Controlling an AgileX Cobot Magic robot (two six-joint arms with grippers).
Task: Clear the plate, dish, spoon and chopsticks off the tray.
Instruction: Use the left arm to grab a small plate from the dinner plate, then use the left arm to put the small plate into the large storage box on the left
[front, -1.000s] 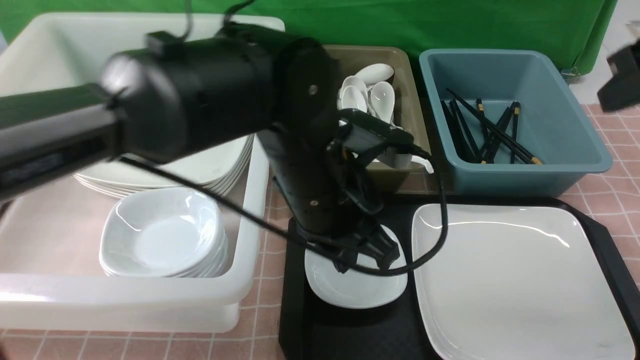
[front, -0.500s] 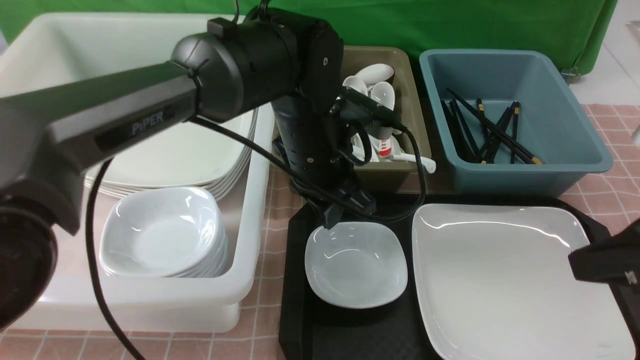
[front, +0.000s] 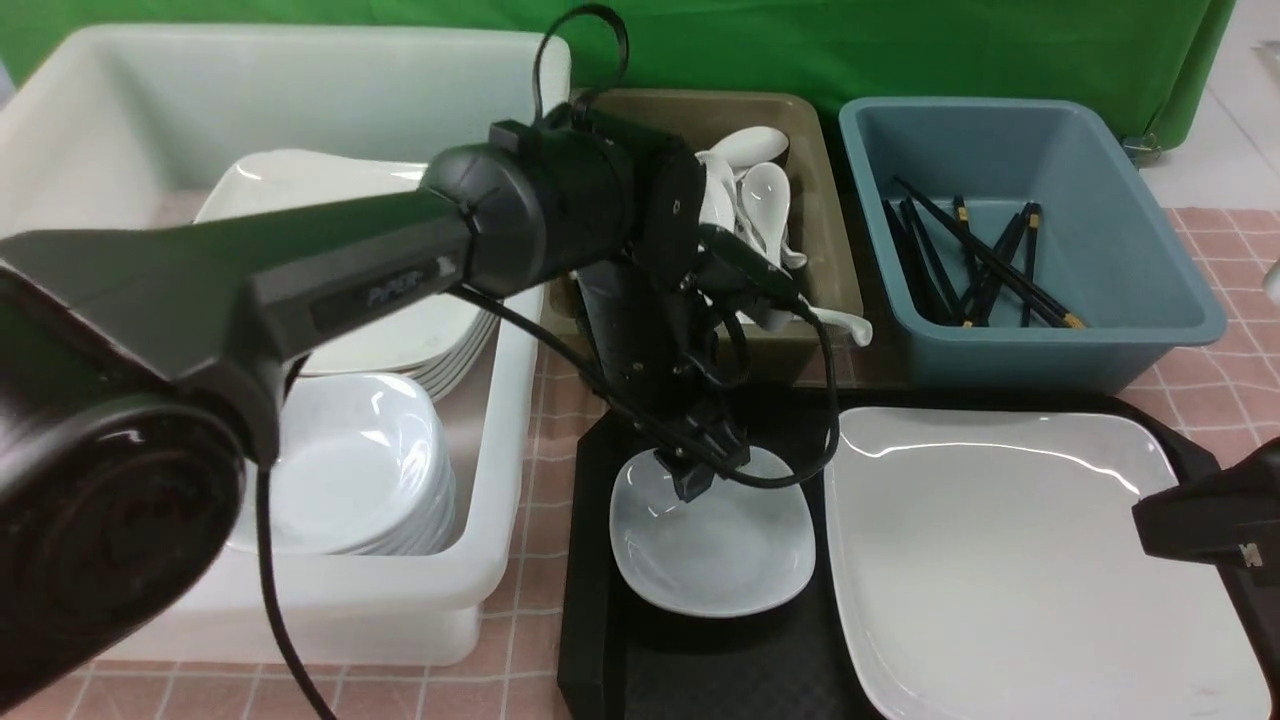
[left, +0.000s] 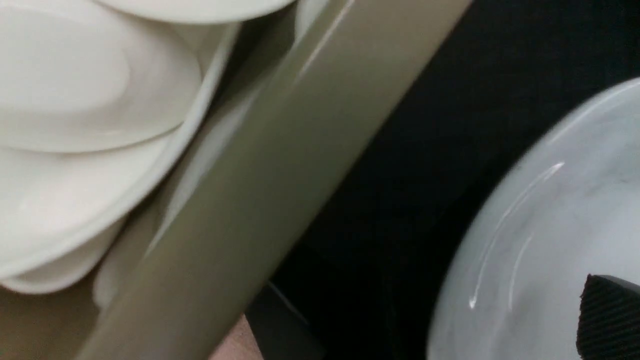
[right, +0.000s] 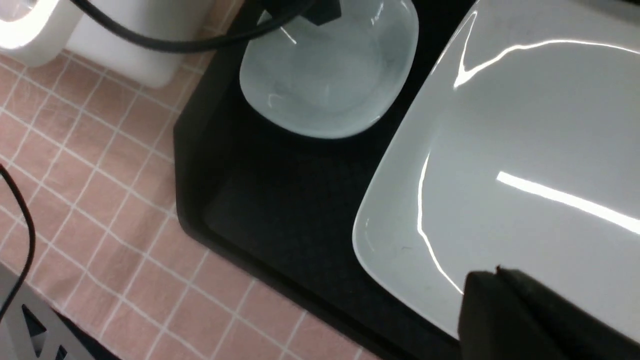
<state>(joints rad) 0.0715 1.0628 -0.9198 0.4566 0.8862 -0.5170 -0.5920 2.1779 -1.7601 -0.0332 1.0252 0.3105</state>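
The small white dish (front: 712, 540) sits at the left of the black tray (front: 600, 640), and the large white plate (front: 1030, 570) fills the tray's right side. My left gripper (front: 708, 468) is open at the dish's far rim; one ribbed pad (left: 610, 315) is inside the dish (left: 550, 210). My right gripper (front: 1165, 520) is shut and empty, high over the plate's right edge; it also shows in the right wrist view (right: 495, 277) above the plate (right: 525, 165). The red-printed spoon is hidden. No chopsticks lie on the tray.
A white tub (front: 500, 400) on the left holds stacked plates and dishes. An olive bin (front: 830, 250) with several white spoons and a blue bin (front: 1150, 250) with several black chopsticks stand behind the tray. A spoon handle (front: 842, 322) pokes over the olive bin's rim.
My left gripper has lowered from beside the dish's far left corner onto its far rim. My right gripper came in over the plate's right edge, then held still.
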